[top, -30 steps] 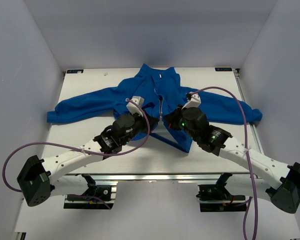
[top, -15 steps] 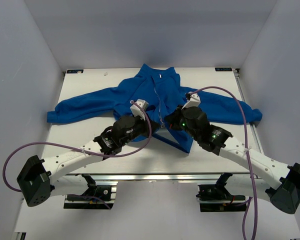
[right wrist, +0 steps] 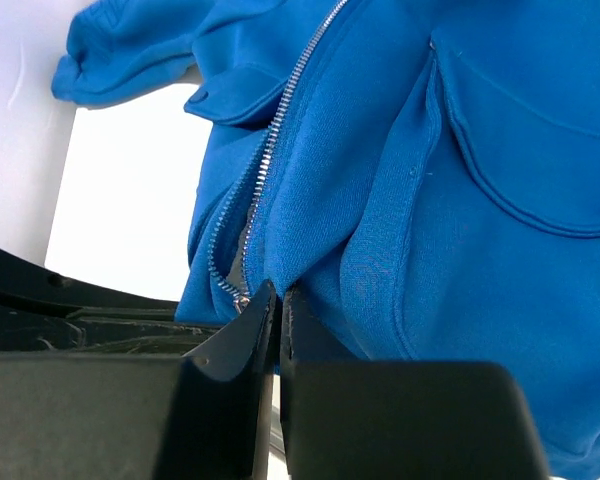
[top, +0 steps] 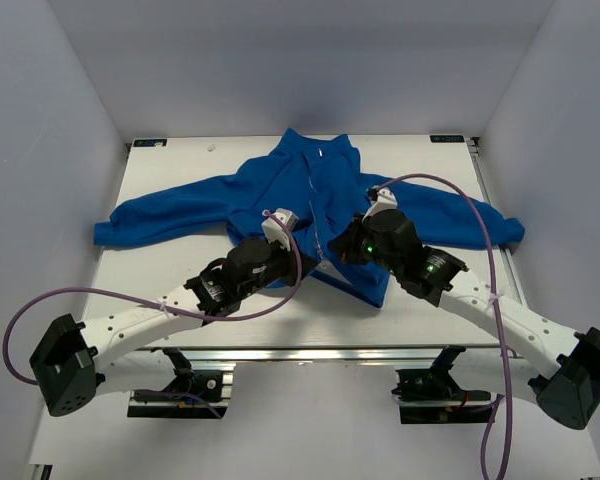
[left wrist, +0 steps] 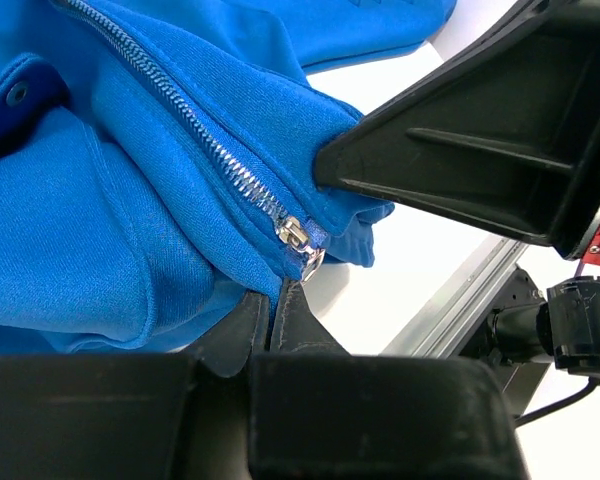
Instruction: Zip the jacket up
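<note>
Left hand pinched closed, right hand closed

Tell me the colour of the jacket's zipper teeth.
Silvery metallic zipper teeth, bright against the royal-blue jacket; clearest in the left wrist view.

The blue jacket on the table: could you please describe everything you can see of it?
The royal-blue fleece jacket lies front up on the white table, sleeves spread sideways, collar at the far side. Its silver metal zipper runs down the front, the slider sitting near the bottom hem. The left pincer and right pincer are shut on the hem beside the slider.
</note>
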